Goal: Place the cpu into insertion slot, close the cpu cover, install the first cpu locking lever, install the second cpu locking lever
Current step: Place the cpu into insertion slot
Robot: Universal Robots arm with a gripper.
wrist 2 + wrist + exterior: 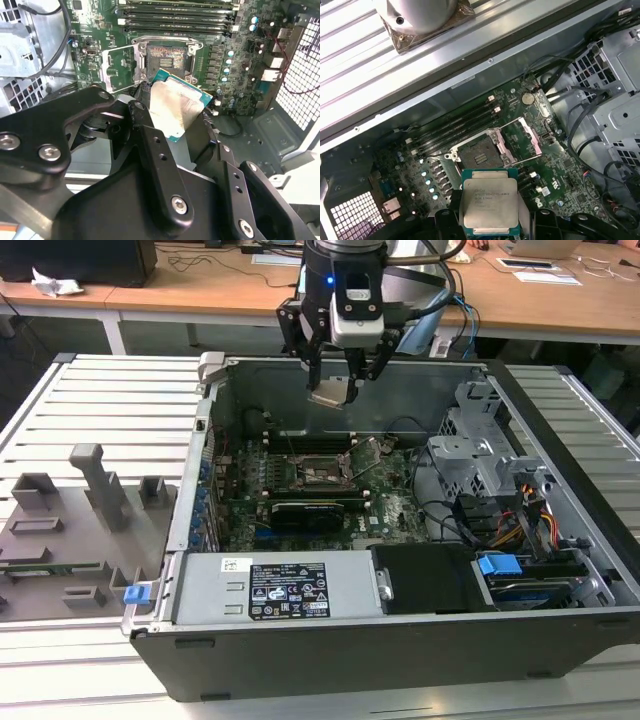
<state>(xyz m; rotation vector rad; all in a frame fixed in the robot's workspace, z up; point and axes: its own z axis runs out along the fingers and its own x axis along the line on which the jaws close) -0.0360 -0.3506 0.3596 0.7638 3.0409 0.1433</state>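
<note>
Hovering above the insertion slot (477,152), the end effector (338,385) is clamped on the cpu (490,202) by its edges, metal top showing in the first wrist view; the slot lies uncovered, with the cpu cover (524,136) standing open just beside it

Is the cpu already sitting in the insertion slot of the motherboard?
No, in the first wrist view the gripper holds the cpu apart from the insertion slot, which lies bare.

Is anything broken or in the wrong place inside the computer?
Nothing looks broken. The cpu sits tilted in the gripper, above the motherboard rather than in its insertion slot, which is empty with the cpu cover flipped open.
</note>
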